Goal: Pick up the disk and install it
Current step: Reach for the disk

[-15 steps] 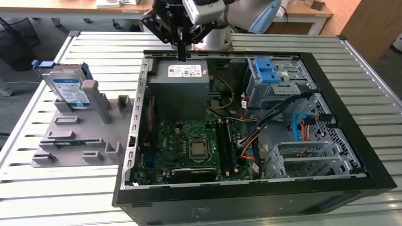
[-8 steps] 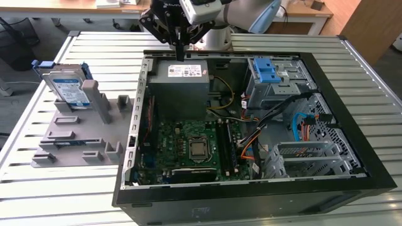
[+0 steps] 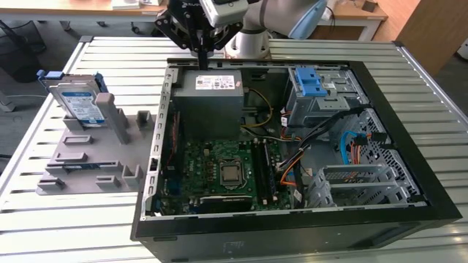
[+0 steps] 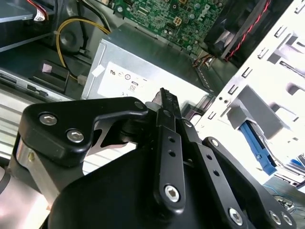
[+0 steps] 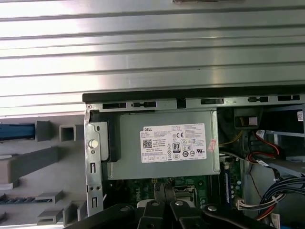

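Note:
The disk (image 3: 79,102) is a silver drive with a blue-and-white label in a thin blue bracket. It stands on edge in the grey holder (image 3: 87,159) at the exterior view's left, outside the computer case. In the first wrist view its blue edge (image 5: 16,130) shows beside the holder's grey posts. My gripper (image 3: 200,53) hangs over the case's back wall, above the grey power-supply box (image 3: 208,104), well apart from the disk. Its black fingers (image 5: 164,191) are pressed together with nothing between them, and they look the same in the second wrist view (image 4: 165,98).
The open black computer case (image 3: 409,137) lies on a slatted metal table (image 3: 58,230). Inside are a green motherboard (image 3: 227,170), bundled cables (image 3: 351,137), a metal drive cage (image 3: 358,183) and blue latch tabs (image 3: 310,82).

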Motion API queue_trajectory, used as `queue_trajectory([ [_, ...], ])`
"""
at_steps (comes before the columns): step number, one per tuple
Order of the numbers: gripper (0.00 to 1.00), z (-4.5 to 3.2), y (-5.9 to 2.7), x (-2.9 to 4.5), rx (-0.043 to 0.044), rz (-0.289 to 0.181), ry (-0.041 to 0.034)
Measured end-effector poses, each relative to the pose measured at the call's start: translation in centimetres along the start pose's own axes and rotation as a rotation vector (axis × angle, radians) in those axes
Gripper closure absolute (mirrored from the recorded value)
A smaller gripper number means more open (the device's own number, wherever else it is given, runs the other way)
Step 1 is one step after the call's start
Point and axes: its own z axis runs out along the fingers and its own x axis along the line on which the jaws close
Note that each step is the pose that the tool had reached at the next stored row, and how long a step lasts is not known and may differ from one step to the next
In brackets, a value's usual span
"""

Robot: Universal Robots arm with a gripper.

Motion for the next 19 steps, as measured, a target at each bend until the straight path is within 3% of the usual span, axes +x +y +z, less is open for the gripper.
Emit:
queue_trajectory([
  [19, 0.89, -0.03, -0.05, 1.88, 0.0000, 0.000, 0.0000],
])
